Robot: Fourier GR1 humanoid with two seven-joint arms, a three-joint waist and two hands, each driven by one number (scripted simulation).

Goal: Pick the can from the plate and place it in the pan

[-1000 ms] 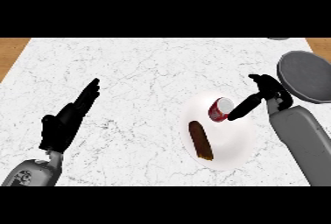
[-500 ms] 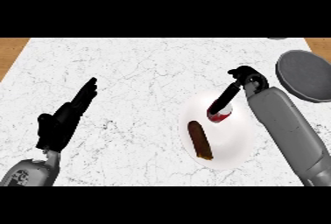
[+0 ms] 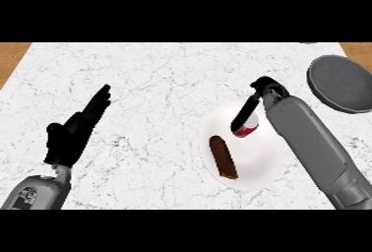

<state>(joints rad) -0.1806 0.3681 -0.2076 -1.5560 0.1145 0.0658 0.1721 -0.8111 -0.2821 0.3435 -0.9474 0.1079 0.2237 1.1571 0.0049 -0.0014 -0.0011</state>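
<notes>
Kitchen setting. White marble-patterned desk (image 3: 160,88) fills most of the head view, with strips of brown wood (image 3: 11,59) showing past its left and right edges. Cookware and tableware on top: a dark grey round pan (image 3: 341,83) at the right edge, a white plate (image 3: 254,167) carrying a red-and-white can (image 3: 247,130) and a brown oblong food item (image 3: 224,156).

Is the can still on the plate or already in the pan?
On the plate. The can sits at its upper part under the right hand; the pan holds nothing.
</notes>
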